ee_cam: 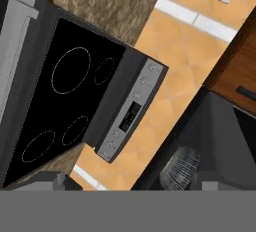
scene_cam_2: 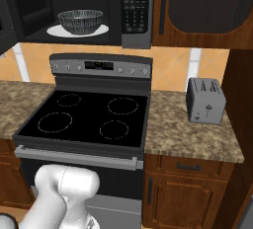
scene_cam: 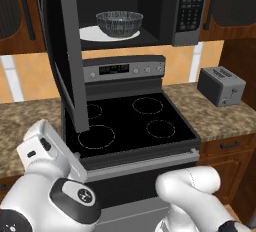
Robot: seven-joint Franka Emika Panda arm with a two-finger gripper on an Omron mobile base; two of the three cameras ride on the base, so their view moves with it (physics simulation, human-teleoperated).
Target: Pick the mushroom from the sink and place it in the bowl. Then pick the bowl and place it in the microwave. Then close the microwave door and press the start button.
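The microwave [scene_cam: 150, 6] hangs above the stove with its door [scene_cam: 71, 51] swung wide open to the left, edge-on in the left base view. Inside, the dark glassy ribbed bowl [scene_cam: 119, 23] [scene_cam_2: 80, 21] stands on a flat white plate [scene_cam: 92, 34]. The mushroom is hidden and the sink is out of view. My gripper [ee_cam: 132, 185] is open and holds nothing, its fingertips [ee_cam: 47, 181] wide apart at the bottom of the hand view. The bowl [ee_cam: 180, 168] shows low between them. My hand sits low, left of the stove and below the open door.
The keypad strip [scene_cam: 192, 3] [scene_cam_2: 134, 6] runs down the microwave's right side. A black cooktop [scene_cam: 130, 121] [scene_cam_2: 89, 117] lies below, with a control panel [ee_cam: 130, 116] behind it. A grey toaster [scene_cam: 221, 86] [scene_cam_2: 205, 100] stands on the granite counter [scene_cam_2: 188, 134] at the right. Wooden cabinets flank the microwave.
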